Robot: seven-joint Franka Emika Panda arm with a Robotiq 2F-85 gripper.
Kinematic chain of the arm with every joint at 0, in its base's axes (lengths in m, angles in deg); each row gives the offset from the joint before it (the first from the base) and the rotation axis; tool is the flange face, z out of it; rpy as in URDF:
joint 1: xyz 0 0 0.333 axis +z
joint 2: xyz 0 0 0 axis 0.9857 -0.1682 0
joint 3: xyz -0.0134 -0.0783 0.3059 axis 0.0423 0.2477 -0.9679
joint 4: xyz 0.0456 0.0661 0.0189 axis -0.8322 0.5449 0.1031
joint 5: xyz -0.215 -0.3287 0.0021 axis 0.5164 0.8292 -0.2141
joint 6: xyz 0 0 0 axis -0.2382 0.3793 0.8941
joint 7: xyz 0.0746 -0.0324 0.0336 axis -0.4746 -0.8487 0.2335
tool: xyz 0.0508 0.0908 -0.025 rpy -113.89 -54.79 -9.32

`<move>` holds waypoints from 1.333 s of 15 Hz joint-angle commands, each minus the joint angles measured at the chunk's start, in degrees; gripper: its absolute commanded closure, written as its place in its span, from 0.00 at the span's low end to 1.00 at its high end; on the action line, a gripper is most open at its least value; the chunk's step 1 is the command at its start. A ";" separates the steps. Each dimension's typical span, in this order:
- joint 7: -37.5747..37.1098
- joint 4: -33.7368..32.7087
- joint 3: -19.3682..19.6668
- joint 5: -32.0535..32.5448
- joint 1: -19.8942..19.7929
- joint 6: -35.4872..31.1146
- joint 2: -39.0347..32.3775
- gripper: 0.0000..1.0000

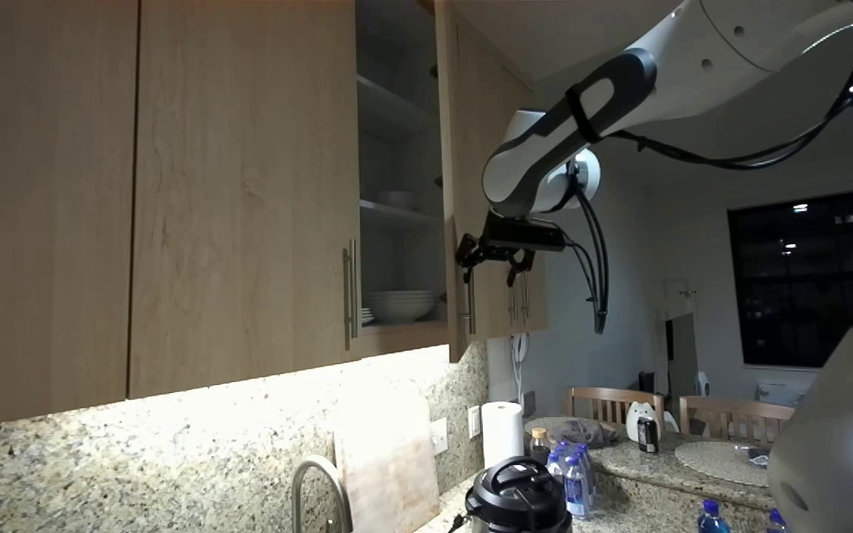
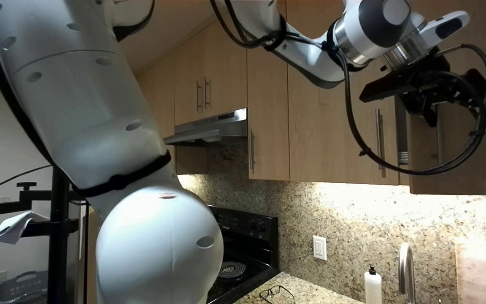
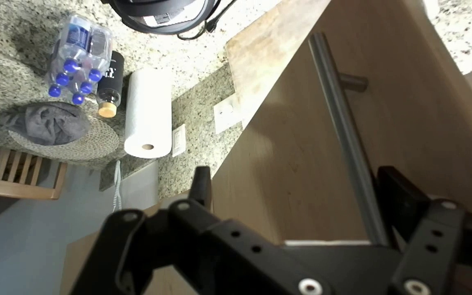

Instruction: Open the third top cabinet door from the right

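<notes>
Door (image 3: 391,114), third: ajar, above the back edge of the bench (image 3: 178,57). Claw (image 1: 489,278): spread wide, handle (image 3: 346,135) between its fingers (image 3: 402,192). Your likely method: pull with the door-side finger, follow the arc slowly.

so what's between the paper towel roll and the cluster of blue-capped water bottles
A black-labelled bottle with a tan cap; the wrist view shows it.

Between the black fingers (image 3: 202,186), a straight silver metal handle (image 3: 339,110) stands just beside the finger at wrist-view right. Remaining gap: free. The light-brown wooden cabinet door (image 3: 416,110) blocks passage beyond the fingertips.
</notes>
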 commanded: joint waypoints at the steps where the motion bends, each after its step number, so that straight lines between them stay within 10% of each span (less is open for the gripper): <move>1: 1.60 0.45 -1.12 -1.91 -1.89 -0.01 0.45 0.00; 20: -11.98 1.84 -8.31 5.21 -13.81 -0.94 1.39 0.00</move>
